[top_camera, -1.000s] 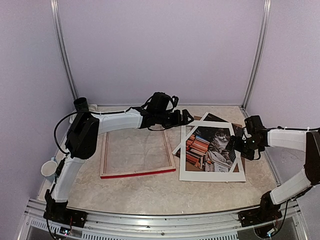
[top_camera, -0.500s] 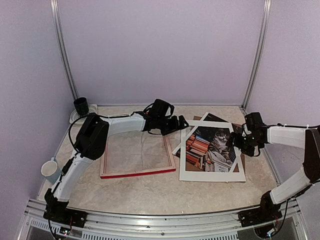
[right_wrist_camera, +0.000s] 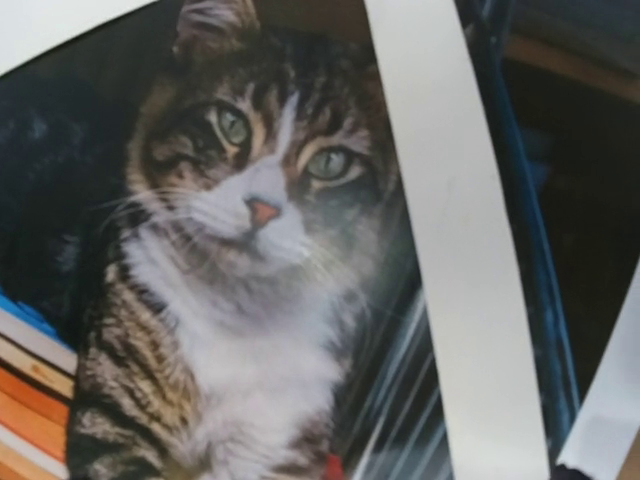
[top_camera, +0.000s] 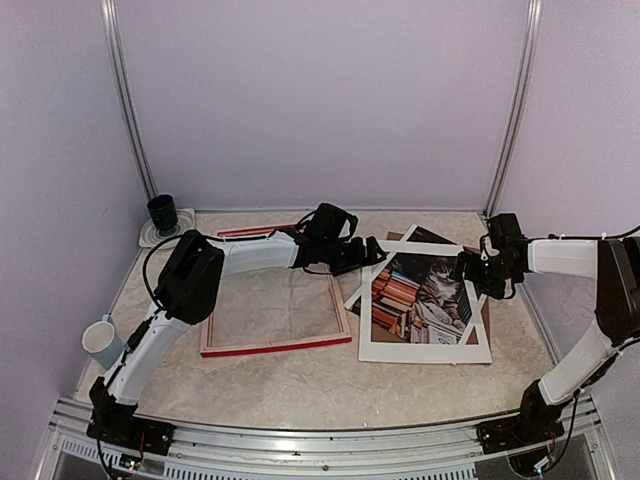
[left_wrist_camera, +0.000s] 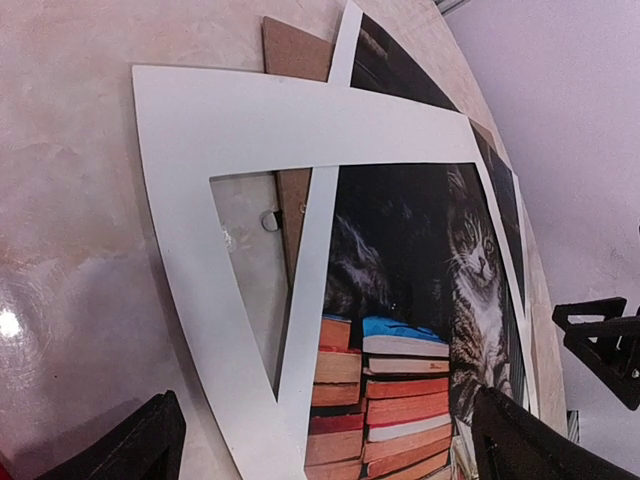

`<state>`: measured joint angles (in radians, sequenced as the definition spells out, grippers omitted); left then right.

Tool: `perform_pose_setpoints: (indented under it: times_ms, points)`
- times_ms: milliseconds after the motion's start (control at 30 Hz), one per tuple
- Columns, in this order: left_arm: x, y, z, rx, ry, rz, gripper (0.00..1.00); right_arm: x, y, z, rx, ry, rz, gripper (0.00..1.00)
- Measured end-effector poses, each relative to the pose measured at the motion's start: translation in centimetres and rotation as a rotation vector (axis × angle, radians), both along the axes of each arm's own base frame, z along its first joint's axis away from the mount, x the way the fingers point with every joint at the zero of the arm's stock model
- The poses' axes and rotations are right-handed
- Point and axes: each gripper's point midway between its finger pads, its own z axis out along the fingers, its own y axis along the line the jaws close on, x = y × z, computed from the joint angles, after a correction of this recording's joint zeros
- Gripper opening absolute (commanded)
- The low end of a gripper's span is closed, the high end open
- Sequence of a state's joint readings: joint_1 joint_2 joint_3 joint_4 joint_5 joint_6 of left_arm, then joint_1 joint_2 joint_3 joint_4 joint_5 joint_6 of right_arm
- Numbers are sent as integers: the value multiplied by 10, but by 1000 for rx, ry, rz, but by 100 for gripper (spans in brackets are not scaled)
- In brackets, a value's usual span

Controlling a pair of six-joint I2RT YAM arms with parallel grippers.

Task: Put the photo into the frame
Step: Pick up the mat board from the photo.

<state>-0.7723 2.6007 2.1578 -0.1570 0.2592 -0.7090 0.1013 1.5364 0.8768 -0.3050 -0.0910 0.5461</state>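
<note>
Reaching step: both my jaws hang open and empty over the photo (top_camera: 420,290), which lies under the mat (top_camera: 425,352); next, I lift that mat clear.

High rear view over the table (top_camera: 300,375) — both wrist views close on the photo (left_wrist_camera: 420,260), right seemingly nearest.

Cat photo (top_camera: 420,295) flat under white mat, red frame (top_camera: 272,300) flat left, apart.

Left arm (top_camera: 250,252) stretched out low, my left gripper (top_camera: 368,250) spread wide at the far-left corner of the photo (top_camera: 410,295); my right gripper (top_camera: 470,272) (equally wide) hovers over its right edge.
</note>
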Motion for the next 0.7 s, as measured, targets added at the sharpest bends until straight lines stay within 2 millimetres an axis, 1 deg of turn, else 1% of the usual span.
perform_pose_setpoints:
  times_ms: [100, 333, 533, 700]
  points:
    - [0, -1, -1, -2, 3, 1, 99, 1, -1, -3, -2, 5, 2, 99]
    - [-4, -4, -4, 28, -5, 26, 99, 1, -1, -18, -2, 40, 3, 99]
    - [-8, -4, -6, 51, 3, 62, 99, 1, -2, -20, -6, 44, 0, 99]
    - [-17, -8, -9, 59, 34, 64, 99, 2, -2, -26, -7, 54, -1, 99]
